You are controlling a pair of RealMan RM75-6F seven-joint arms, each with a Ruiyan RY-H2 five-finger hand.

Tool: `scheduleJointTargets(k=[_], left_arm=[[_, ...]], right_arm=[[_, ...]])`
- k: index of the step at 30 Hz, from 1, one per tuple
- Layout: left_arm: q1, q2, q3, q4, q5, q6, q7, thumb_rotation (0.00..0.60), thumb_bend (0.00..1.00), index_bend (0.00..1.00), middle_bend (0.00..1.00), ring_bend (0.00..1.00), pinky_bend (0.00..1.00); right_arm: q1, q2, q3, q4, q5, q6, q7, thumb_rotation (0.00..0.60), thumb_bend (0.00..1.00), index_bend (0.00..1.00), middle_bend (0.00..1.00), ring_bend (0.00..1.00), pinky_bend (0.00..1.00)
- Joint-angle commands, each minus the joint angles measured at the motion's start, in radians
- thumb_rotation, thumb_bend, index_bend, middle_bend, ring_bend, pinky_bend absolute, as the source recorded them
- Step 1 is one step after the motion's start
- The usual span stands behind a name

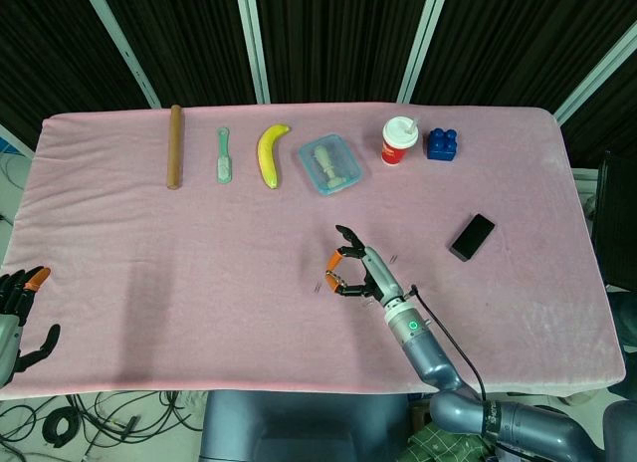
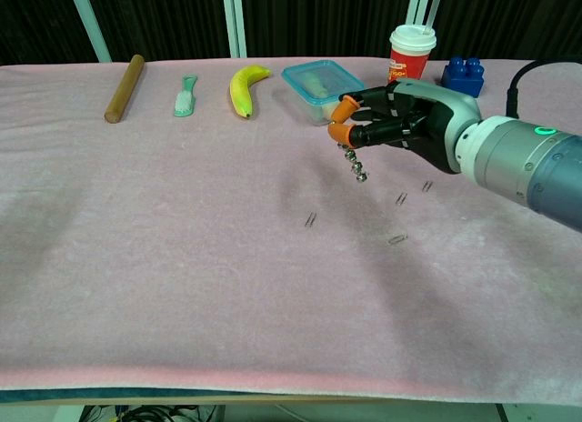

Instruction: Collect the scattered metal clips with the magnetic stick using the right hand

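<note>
chest view: the right hand (image 2: 400, 122) pinches the magnetic stick (image 2: 354, 162); moving above the clip (image 2: 311, 220) too high, it may not attract it.

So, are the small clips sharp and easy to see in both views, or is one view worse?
Chest view: the clips are thin but distinct on the pink cloth, with soft shadows. Head view: they are barely visible specks beside the right hand.

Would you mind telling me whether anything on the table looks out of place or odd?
Only the metal clips look untidy, lying loose on the pink cloth below the right hand. The items along the far edge sit neatly in a row.
</note>
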Motion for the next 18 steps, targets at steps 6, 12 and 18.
scheduleJointTargets(k=[6, 12, 18], left_arm=[[0.000, 0.001, 0.001, 0.001, 0.000, 0.000, -0.003, 0.600, 0.42, 0.07, 0.07, 0.00, 0.00], [0.000, -0.001, 0.000, 0.000, -0.001, -0.001, 0.004, 0.600, 0.42, 0.07, 0.07, 0.00, 0.00], [0.001, -0.002, -0.001, 0.000, -0.002, 0.002, 0.007, 0.600, 0.42, 0.07, 0.07, 0.00, 0.00]], right_arm=[[-0.002, -0.025, -0.039, 0.055, -0.034, 0.019, 0.010, 0.600, 0.37, 0.60, 0.00, 0.00, 0.17], [-0.017, -0.029, -0.058, 0.078, -0.044, 0.023, 0.047, 0.600, 0.37, 0.60, 0.00, 0.00, 0.17], [-0.027, -0.045, -0.063, 0.112, -0.064, 0.030, 0.100, 0.600, 0.37, 0.61, 0.00, 0.00, 0.17]])
